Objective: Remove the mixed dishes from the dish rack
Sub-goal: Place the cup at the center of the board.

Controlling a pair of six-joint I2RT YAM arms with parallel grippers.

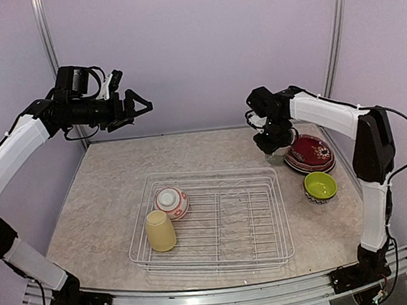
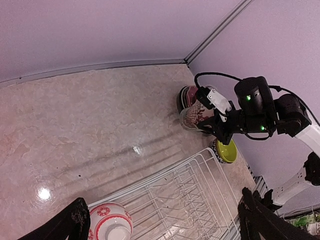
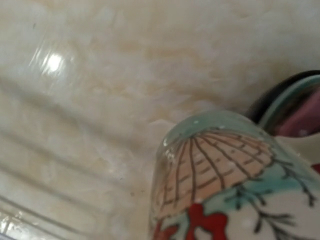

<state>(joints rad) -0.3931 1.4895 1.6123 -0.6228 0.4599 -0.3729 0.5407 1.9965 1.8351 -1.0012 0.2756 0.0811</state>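
The dish rack (image 1: pixel 264 183) lies mid-table with an upturned red-patterned bowl (image 1: pixel 171 202) and a pale yellow mug (image 1: pixel 160 230) at its left end. My right gripper (image 1: pixel 274 144) is shut on the tall floral cup (image 2: pixel 194 118), low over the table just left of the stacked plates (image 1: pixel 312 153). The cup (image 3: pixel 225 185) fills the lower right of the right wrist view and hides the fingers; I cannot tell whether it touches the table. A lime-green bowl (image 1: pixel 320 186) sits on the table right of the rack. My left gripper (image 1: pixel 138 105) hangs open, high at the back left, holding nothing.
Purple walls close the back and both sides. The plates (image 2: pixel 187 95) and green bowl (image 2: pixel 227 150) crowd the right rear corner. The rack's wire dividers (image 2: pixel 190 200) stand under the left wrist camera, with the red-patterned bowl (image 2: pixel 111 225) beside the left finger.
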